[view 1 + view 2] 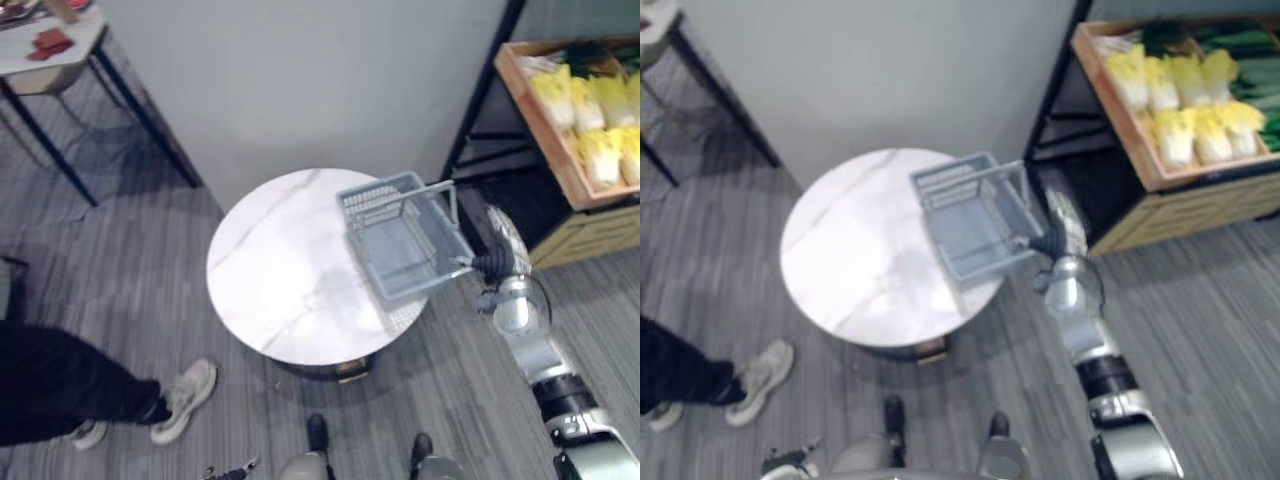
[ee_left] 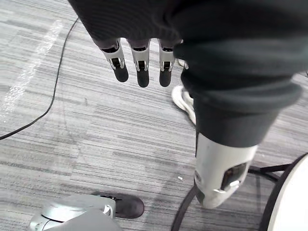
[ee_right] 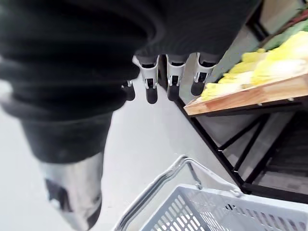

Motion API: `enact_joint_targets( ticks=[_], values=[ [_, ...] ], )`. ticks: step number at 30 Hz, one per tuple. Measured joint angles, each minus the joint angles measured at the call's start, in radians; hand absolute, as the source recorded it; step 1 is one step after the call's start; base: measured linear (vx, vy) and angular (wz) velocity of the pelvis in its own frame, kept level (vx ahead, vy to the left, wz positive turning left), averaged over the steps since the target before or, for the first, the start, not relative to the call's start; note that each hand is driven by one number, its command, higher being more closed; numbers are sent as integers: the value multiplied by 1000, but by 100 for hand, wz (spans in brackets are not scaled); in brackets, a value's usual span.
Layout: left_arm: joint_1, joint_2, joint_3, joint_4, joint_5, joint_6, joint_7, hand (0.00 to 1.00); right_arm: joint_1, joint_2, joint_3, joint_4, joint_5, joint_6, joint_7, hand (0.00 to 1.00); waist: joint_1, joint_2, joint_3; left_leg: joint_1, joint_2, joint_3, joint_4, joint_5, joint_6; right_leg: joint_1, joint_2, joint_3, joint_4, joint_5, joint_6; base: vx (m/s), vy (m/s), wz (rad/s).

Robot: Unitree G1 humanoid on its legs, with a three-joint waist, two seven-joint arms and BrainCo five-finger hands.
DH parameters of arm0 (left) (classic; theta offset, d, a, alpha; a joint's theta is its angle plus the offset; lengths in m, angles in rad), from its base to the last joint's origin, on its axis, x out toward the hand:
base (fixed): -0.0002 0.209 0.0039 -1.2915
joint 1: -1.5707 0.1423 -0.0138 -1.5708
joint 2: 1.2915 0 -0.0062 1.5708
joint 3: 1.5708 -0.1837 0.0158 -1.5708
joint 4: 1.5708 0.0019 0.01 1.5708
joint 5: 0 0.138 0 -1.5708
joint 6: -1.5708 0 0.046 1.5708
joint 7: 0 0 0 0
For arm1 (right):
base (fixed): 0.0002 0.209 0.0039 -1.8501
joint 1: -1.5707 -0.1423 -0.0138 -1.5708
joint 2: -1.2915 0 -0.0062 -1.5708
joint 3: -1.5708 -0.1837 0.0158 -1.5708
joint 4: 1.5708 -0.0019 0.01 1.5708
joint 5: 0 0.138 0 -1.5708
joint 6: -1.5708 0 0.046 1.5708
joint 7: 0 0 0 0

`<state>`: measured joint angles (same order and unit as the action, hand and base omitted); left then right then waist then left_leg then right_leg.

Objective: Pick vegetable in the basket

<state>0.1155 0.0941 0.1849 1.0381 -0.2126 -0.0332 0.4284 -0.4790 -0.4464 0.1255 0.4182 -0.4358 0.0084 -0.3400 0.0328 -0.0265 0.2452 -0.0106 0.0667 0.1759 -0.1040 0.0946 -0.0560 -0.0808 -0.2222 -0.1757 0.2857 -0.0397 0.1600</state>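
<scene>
A round white marble table [image 1: 270, 270] is standing in the middle of a grey striped carpet [image 1: 120, 260], with a pale wall [image 1: 300, 80] rising behind it at 12 o'clock. A grey plastic basket [image 1: 372, 205] is sitting at the table's 3 o'clock edge, overhanging the rim slightly, its handle [image 1: 448, 200] raised and nothing lying inside it. At 2 o'clock a black shelf frame [image 1: 480, 100] is carrying a wooden crate [image 1: 1123, 125], and the vegetables are lying there: pale yellow cabbages [image 1: 1185, 90] in rows, with green vegetables [image 1: 1240, 45] behind them.

The right hand [image 1: 490, 265] is hanging by the basket's near right corner. Its fingers [image 3: 174, 77] are pointing out straight and released, grasping nothing, with the handle passing beneath them. Whether the hand is touching the basket cannot be told. The left hand [image 2: 141, 60] is hanging above table height over the carpet, fingers straight and loose.

The crate is running off the frame at 3 o'clock. A side table [image 1: 85, 30] at 11 o'clock is being cut off too, and the red items [image 1: 50, 42] on it are too small to identify. At 8 o'clock a person's dark trouser leg [image 1: 60, 385] and pale shoe [image 1: 185, 398] are entering the frame.
</scene>
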Motion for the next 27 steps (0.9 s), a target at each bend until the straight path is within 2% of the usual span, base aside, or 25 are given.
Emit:
enact_joint_targets(
  ticks=[2, 3, 5, 6, 7, 8, 9, 11, 12, 13, 16, 18, 19, 21, 22, 24, 27],
  values=[
    [19, 8, -3, 1, 0, 0, -1, 0, -89, -47, -1, 50, 0, 16, -2, 0, 2, -6, 8, 20, 0, -29, 0, -5, 7, -101, -8, 60, 244, 41, -84, -62, 48, 48],
    [26, 17, -3, -1, 0, 0, -2, 0, -123, -58, -1, 59, 0, 15, -6, 0, 3, -5, 11, 23, 3, -47, 0, -6, 10, -133, 1, 98, 295, 60, -100, -60, -6, 42],
    [32, 34, 10, -1, 0, 0, -2, 0, -190, -67, -2, 67, 0, 15, -18, 0, 4, -12, 23, 20, 16, -56, 1, -7, 10, -153, 30, 152, 304, 36, -102, -47, -49, 29],
    [30, 44, 28, -1, -1, 0, 0, 0, -235, -68, -2, 69, 0, 15, -21, 0, 9, -19, 25, 9, 24, -57, 1, -7, 10, -162, 48, 156, 265, -3, -100, -33, -70, 16],
    [28, 46, 33, -1, -2, 0, 0, 0, -256, -70, -2, 70, 0, 15, -22, 0, 9, -19, 26, 1, 27, -59, 1, -7, 10, -161, 53, 153, 227, -14, -98, -28, -123, 35],
    [18, 46, 47, -1, -3, 0, 0, 0, -297, -87, -2, 69, 0, 14, -25, 0, 9, -18, 28, -21, 25, -76, 1, -7, 11, -156, 52, 147, 119, -15, -98, 1, -152, 39],
    [13, 45, 49, -1, -3, 0, 0, 0, -309, -94, -2, 69, 0, 15, -26, 0, 9, -18, 31, -27, 24, -78, 1, -7, 11, -151, 50, 147, 77, -12, -94, 24, -162, 52],
    [3, 54, 56, -1, -5, 1, 0, 0, -326, -106, -2, 68, 0, 16, -28, 0, 9, -32, 37, -41, 8, -84, 1, -3, 6, -113, 25, 145, -43, -9, -89, 65, -203, 55],
    [-1, 50, 57, 0, -5, 2, 0, 0, -328, -112, -2, 67, 0, 17, -27, 0, 7, -37, 40, -39, 6, -94, 0, 7, -9, -102, 20, 136, -54, -9, -37, 87, -282, 55],
    [-4, 21, 55, -3, -7, 2, -1, 0, -328, -132, -1, 65, 0, 19, -25, 0, 3, 6, 46, -45, 28, -114, 0, 13, -22, -99, 38, 95, -49, -25, -30, 79, -242, 36],
    [24, -15, 55, 3, -14, 14, -1, 0, -323, -147, 8, 62, 0, 39, -14, 0, -1, 64, 40, -58, 87, -113, 8, 31, -48, -94, 89, 51, -58, -41, -56, 92, -189, 15],
    [23, -13, 55, 7, -22, 15, -1, 0, -322, -169, 39, 61, -3, 47, -5, 0, -4, 59, 43, -86, 90, -106, 85, 37, -63, -84, 90, 35, -51, -54, -76, 127, -107, 20],
    [11, -12, 56, 7, -22, 13, -1, 0, -323, -175, 60, 62, -25, 47, 2, 0, -3, 45, 52, -122, 80, -106, 170, 37, -63, -68, 79, 21, -48, -54, -75, 113, -92, 32],
    [3, -20, 54, -2, -21, 12, -2, 0, -329, -170, 119, 62, -39, 44, 19, 0, 2, 43, 54, -159, 70, -112, 268, 37, -62, -38, 66, 10, -45, -53, -80, 123, -99, 32],
    [3, -30, 54, -8, -21, 6, -2, 0, -339, -166, 160, 67, -41, 34, 28, 0, 8, 50, 57, -164, 69, -114, 299, 37, -62, -23, 62, 3, -47, -58, -84, 100, -70, 22],
    [3, -40, 54, -10, -21, 0, -2, 0, -346, -157, 178, 68, -46, 17, 39, 0, 12, 65, 57, -161, 73, -109, 283, 43, -55, -18, 63, -10, -55, -64, -91, 26, -26, 20],
    [4, -51, 54, -5, -21, 0, -1, 0, -349, -147, 178, 92, -48, 12, 44, 0, 9, 89, 53, -138, 84, -92, 142, 57, -35, -63, 80, -24, -47, -74, -91, -14, 12, 14]
  ],
)
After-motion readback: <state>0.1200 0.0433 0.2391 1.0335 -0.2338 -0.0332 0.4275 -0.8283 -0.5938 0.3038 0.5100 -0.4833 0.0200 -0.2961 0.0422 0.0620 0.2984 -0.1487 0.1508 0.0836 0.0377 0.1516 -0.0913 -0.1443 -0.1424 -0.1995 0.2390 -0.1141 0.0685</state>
